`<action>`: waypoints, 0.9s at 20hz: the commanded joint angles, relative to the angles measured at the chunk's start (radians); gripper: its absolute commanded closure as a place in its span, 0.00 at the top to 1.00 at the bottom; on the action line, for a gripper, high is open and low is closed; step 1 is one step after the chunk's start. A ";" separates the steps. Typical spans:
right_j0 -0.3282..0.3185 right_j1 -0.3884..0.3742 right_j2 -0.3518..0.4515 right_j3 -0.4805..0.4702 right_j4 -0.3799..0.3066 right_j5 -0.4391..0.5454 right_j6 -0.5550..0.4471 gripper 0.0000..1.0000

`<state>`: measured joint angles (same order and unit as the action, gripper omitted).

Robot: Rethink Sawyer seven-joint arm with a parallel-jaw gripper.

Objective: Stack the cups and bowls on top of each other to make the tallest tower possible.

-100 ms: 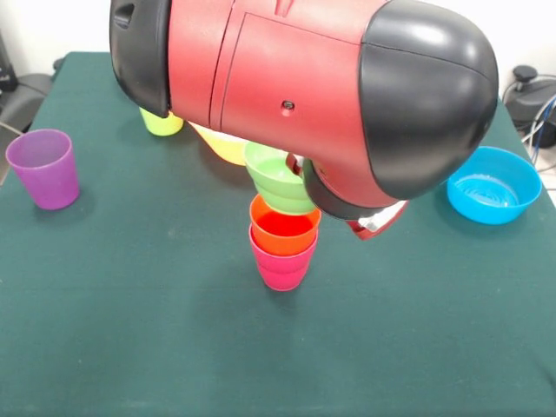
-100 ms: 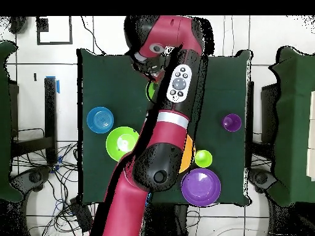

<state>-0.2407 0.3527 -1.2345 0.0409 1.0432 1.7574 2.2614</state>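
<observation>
Front view shows us the big red and black robot arm (image 1: 295, 95) low over the dark green tabletop (image 1: 130, 330). Under it stands the red-pink plastic cup (image 1: 281, 265) with the orange plastic cup (image 1: 283, 230) sitting inside it. A lime green plastic cup (image 1: 276, 178) hangs tilted just above them, touching the orange rim. We cannot see the jaws, so we cannot tell how they stand. The purple plastic cup (image 1: 44, 168) stands far off, and the round blue plastic bowl (image 1: 493, 184) on the other side.

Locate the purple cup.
In the front view the purple cup stands alone at the table's left edge, far from the tower.
</observation>
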 commanded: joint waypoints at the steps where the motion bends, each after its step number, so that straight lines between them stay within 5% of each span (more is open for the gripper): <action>1: -0.006 0.001 -0.017 -0.011 0.011 0.052 -0.252 0.00; 5: -0.018 0.003 -0.048 -0.020 0.037 0.063 -0.263 0.00; 18: -0.091 0.002 -0.324 -0.050 0.272 0.090 -0.323 0.00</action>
<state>-0.3155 0.3567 -1.4692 0.0293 1.2811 1.7715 2.2499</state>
